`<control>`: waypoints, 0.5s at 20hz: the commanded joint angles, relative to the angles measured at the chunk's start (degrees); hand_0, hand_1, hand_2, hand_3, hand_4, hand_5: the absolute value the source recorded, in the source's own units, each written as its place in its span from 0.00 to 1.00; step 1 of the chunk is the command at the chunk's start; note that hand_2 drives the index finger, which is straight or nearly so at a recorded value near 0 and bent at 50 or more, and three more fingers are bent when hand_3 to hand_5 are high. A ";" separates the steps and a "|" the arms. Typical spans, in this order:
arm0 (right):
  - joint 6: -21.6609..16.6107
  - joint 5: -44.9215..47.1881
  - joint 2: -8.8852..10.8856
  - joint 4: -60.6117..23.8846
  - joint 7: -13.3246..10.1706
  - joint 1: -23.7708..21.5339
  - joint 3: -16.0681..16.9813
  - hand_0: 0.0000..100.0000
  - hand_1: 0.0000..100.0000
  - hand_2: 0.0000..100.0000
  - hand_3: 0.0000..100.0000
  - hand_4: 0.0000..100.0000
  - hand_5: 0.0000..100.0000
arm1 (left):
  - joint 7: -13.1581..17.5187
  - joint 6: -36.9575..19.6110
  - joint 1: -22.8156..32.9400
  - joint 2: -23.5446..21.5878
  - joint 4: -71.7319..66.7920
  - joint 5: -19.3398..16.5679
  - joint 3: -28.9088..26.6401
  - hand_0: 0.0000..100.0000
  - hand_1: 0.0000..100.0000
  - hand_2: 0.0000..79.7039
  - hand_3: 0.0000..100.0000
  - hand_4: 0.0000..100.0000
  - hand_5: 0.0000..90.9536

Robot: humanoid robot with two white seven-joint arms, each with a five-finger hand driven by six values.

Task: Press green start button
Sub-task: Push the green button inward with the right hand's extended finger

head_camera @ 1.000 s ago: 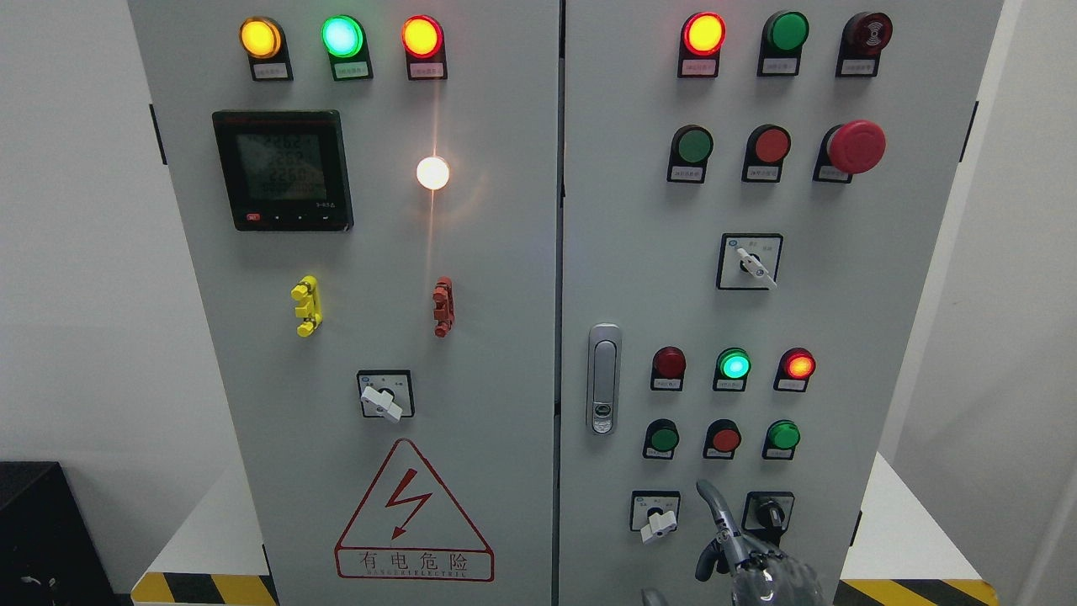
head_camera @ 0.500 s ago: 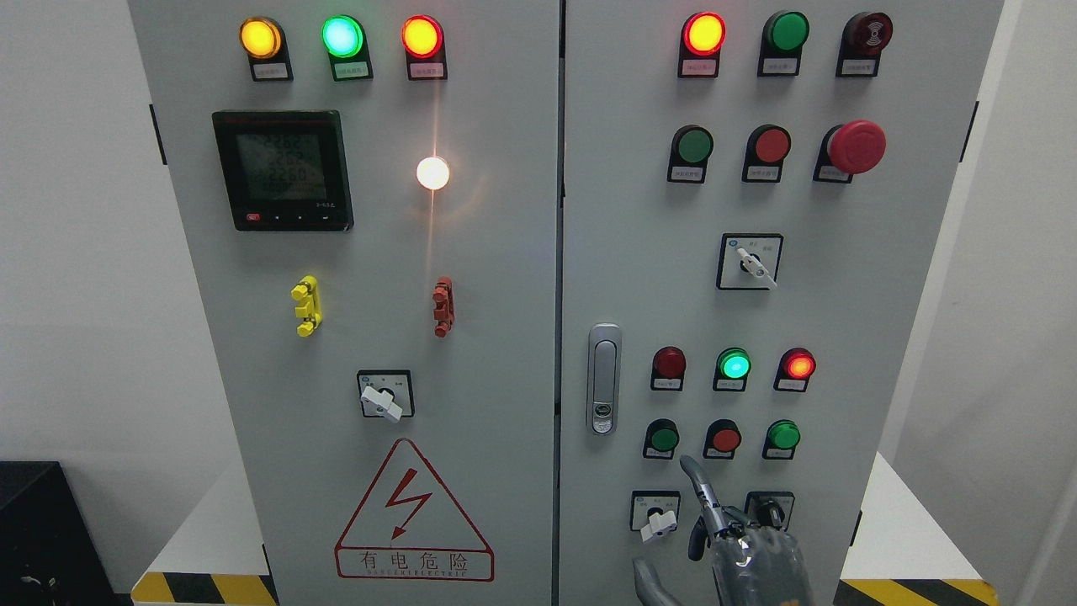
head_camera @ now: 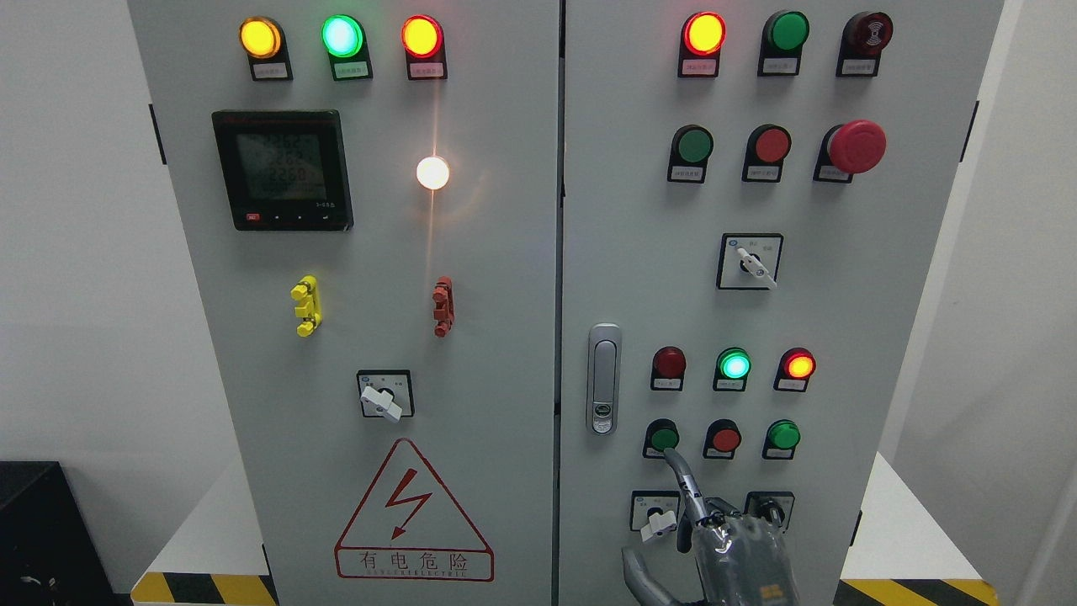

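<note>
— Where's the green start button (head_camera: 664, 438)?

— On the right-hand door of the grey cabinet (head_camera: 639, 278), leftmost in the lower row of three push buttons, with a red button (head_camera: 725, 439) beside it and another green one (head_camera: 784, 435) at the far end. It sits just above a white-handled selector switch (head_camera: 657, 523).

— How will it handle?

— My guess: a rigid, spring-loaded cap — nothing to grip. It wants a straight push on the centre of its face, square to the door. It probably gives a short way and then stops, so light, firm pressure should do; a glancing contact could slip off the rounded rim.

— And the hand?

— The right hand (head_camera: 732, 551) rises from the bottom edge, right of the middle. Its index finger (head_camera: 683, 481) is stretched out straight, the tip at the button's lower edge — touching or a hair short, I cannot tell which. The other fingers are folded back toward the palm, the thumb (head_camera: 641, 576) juts out low to the left. It holds nothing. The left hand is out of view.
</note>
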State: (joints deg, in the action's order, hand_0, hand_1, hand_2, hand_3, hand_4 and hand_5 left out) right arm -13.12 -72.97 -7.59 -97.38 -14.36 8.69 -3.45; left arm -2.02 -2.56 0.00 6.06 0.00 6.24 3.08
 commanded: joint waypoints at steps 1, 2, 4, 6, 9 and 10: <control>0.29 -0.60 -0.05 1.93 0.30 0.72 -1.12 0.37 0.36 0.00 0.82 0.80 0.94 | 0.00 0.01 -1.32 0.00 1.58 0.00 0.00 0.12 0.56 0.00 0.00 0.00 0.00; 0.29 -0.59 -0.05 2.20 0.30 0.98 -1.12 0.37 0.36 0.00 0.82 0.81 0.94 | 0.00 0.01 -1.32 0.00 1.58 0.00 0.00 0.12 0.56 0.00 0.00 0.00 0.00; 0.38 -0.68 -0.05 2.29 0.30 1.50 -1.12 0.37 0.36 0.00 0.82 0.81 0.94 | 0.00 0.01 -1.32 0.00 1.58 0.00 0.00 0.12 0.56 0.00 0.00 0.00 0.00; 0.38 -0.68 -0.05 2.29 0.30 1.68 -1.12 0.37 0.36 0.00 0.82 0.81 0.94 | 0.00 0.01 -1.32 0.00 1.58 0.00 0.00 0.12 0.56 0.00 0.00 0.00 0.00; 1.25 -0.68 -0.05 2.29 0.30 1.77 -1.12 0.38 0.36 0.00 0.83 0.81 0.94 | 0.00 0.01 -1.32 0.00 1.58 0.00 0.00 0.12 0.56 0.00 0.00 0.00 0.00; 1.26 -0.68 -0.14 2.20 0.30 1.77 -1.12 0.38 0.36 0.00 0.82 0.81 0.94 | 0.00 0.01 -1.32 0.00 1.58 0.00 0.00 0.12 0.56 0.00 0.00 0.00 0.00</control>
State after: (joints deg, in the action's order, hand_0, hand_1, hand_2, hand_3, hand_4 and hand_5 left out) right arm -12.14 -73.53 -7.64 -96.05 -14.10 10.00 -4.11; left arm -2.02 -2.57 0.00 6.06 0.00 6.24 3.07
